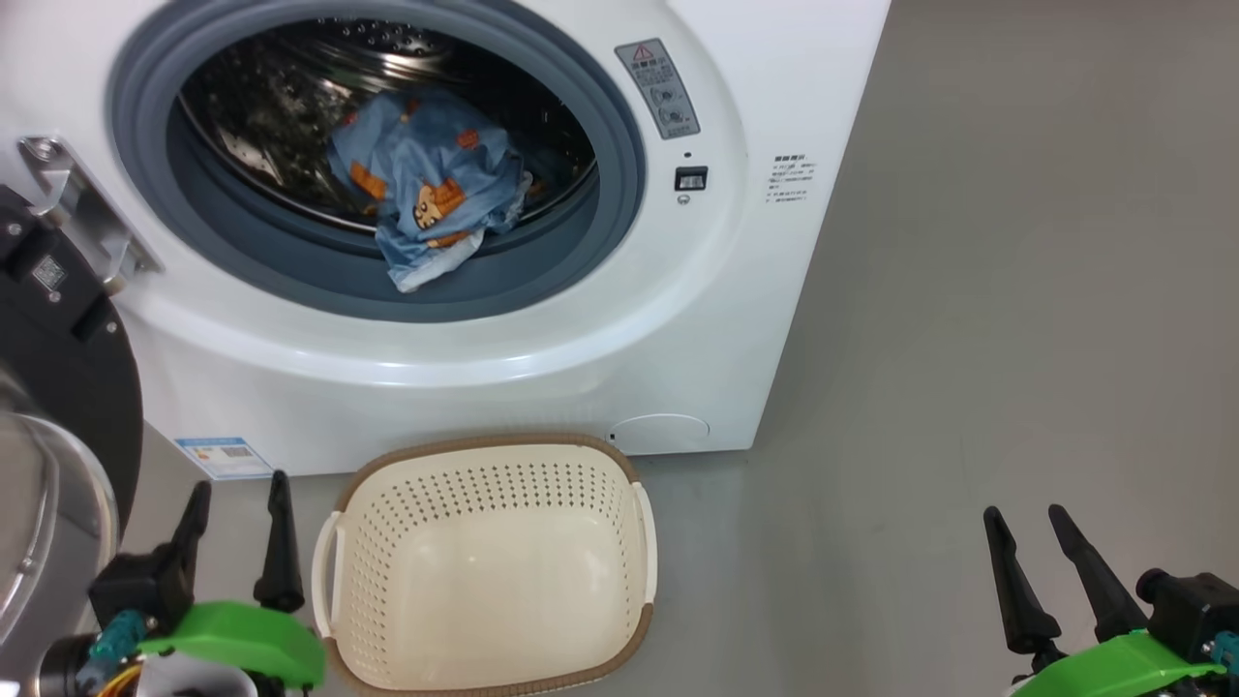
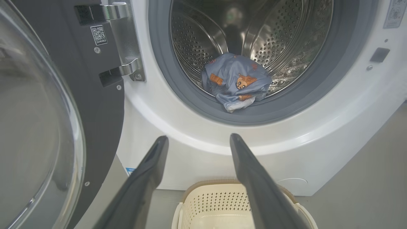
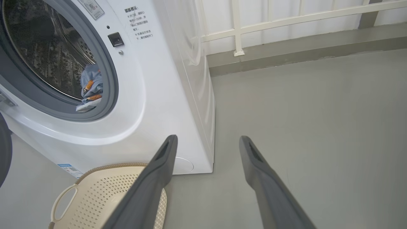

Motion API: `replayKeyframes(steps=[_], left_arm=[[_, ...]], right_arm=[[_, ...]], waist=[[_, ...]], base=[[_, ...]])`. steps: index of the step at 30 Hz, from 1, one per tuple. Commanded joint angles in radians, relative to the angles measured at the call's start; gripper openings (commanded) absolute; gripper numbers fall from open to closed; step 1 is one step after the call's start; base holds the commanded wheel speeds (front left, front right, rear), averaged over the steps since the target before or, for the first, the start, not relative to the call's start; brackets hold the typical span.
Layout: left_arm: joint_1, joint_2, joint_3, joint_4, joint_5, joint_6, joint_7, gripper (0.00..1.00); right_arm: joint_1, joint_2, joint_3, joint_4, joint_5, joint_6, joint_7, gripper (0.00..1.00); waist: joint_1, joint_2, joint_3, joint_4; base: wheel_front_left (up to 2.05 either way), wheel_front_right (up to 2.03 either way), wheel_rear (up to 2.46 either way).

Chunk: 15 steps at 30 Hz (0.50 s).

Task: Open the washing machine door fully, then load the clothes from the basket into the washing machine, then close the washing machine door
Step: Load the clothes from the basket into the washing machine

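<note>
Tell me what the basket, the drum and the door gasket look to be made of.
Basket: probably moulded plastic, matte cream, judging by its regular punched holes; the brown rim seems imitation weave. Drum: polished metal, likely stainless steel, with bright reflections and perforations. Door gasket: apparently rubber, dull grey, smoothly folded.

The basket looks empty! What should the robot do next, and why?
Probably swing the left gripper over to the washing machine door and start pushing it shut. The basket is empty, the clothes lie inside the washing machine, the door stands wide open on the robot's left, and that gripper is open, holding nothing.
</note>
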Motion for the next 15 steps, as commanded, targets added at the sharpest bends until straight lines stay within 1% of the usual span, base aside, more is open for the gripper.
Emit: replayKeyframes(steps=[1, 10, 15], left_arm=[[0.014, 0.02, 0.033, -0.04, 0.001, -0.002, -0.006, 1.0], [0.12, 0.025, 0.042, -0.111, -0.012, -0.003, -0.006, 1.0], [0.14, 0.025, 0.048, -0.127, -0.019, -0.003, -0.006, 1.0]], right_arm=[[0.013, -0.019, 0.014, -0.025, -0.009, 0.003, -0.005, 1.0], [0.05, -0.015, -0.003, -0.029, -0.01, 0.003, -0.005, 1.0], [0.057, -0.012, -0.01, -0.031, -0.011, 0.003, -0.005, 1.0]], waist=[[0.0, 0.0, -0.013, 0.004], [0.0, 0.0, -0.039, -0.001], [0.0, 0.0, -0.042, 0.002]], base=[[0.0, 0.0, 0.0], [0.0, 0.0, 0.0], [0.0, 0.0, 0.0]])
